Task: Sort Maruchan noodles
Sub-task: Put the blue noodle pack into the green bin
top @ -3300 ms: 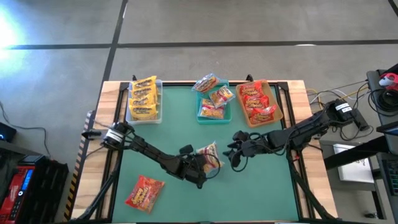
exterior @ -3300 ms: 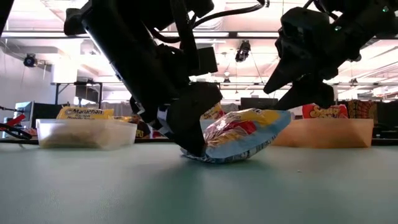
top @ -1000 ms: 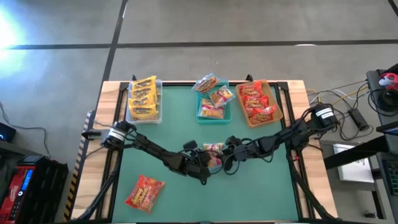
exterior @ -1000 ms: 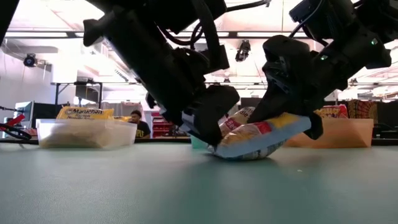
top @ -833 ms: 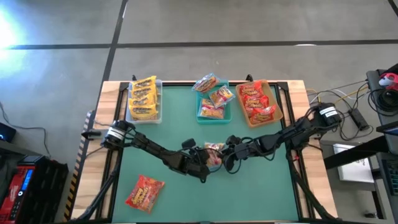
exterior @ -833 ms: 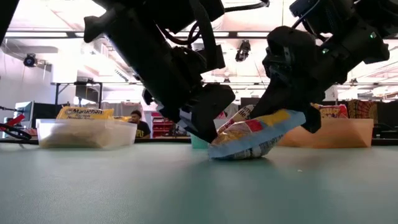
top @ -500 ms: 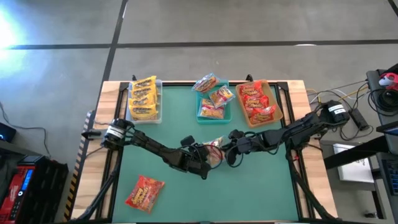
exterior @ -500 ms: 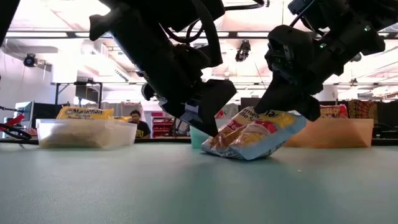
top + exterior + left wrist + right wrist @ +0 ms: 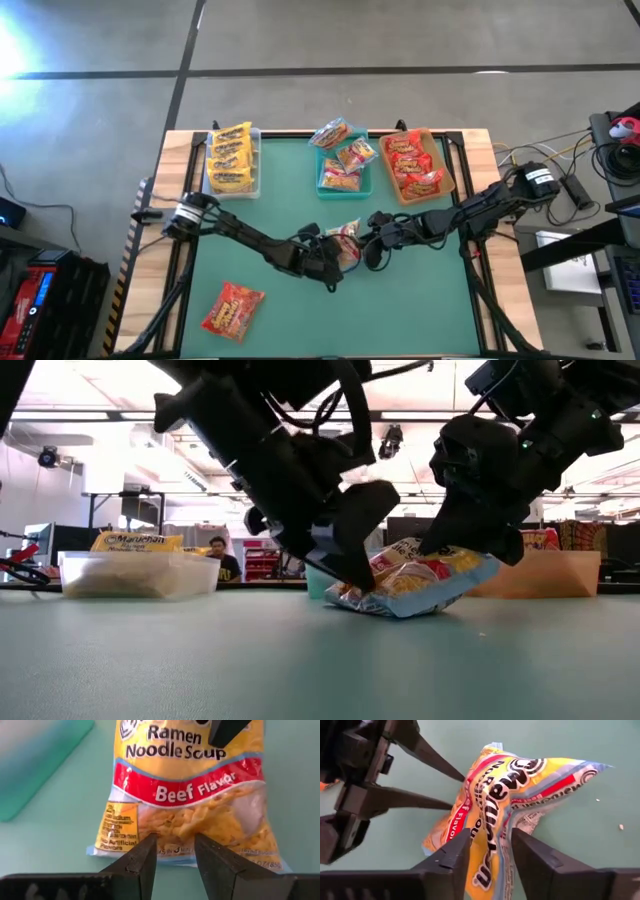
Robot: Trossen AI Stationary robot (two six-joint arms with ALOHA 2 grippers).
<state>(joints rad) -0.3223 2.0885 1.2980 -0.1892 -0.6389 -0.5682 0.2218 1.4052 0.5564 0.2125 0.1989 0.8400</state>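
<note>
One multicoloured beef-flavour packet (image 9: 347, 236) lies mid-table between my two grippers, tilted, its low end (image 9: 345, 598) on the mat. My right gripper (image 9: 490, 837) is part open around it. My left gripper (image 9: 175, 845) is open, its fingertips standing over the packet's bottom seam (image 9: 175, 854); I cannot tell whether they touch it. A red packet (image 9: 232, 307) lies flat near the table's near left corner. Yellow packets fill the clear bin (image 9: 254, 170), multicoloured ones the teal bin (image 9: 321, 175), and red ones the tan bin (image 9: 450, 170). My right gripper has the packet between its two fingers at the logo half, on a raised crease (image 9: 496, 822) in the wrapper. It comes from above, slanting in from the table's right. The logo end (image 9: 470, 568) is lifted; the opposite end rests on the mat.
The three bins line the far edge. Green mat (image 9: 420, 300) lies bare on the near right side. In the low view the clear bin (image 9: 135, 572) and tan bin (image 9: 545, 572) flank the arms, and a person (image 9: 218, 555) sits far behind the table.
The right gripper has come down and closed partway around the packet's end, and the packet is still tilted, its other end staying on the mat. The left gripper has stayed low at that end.
</note>
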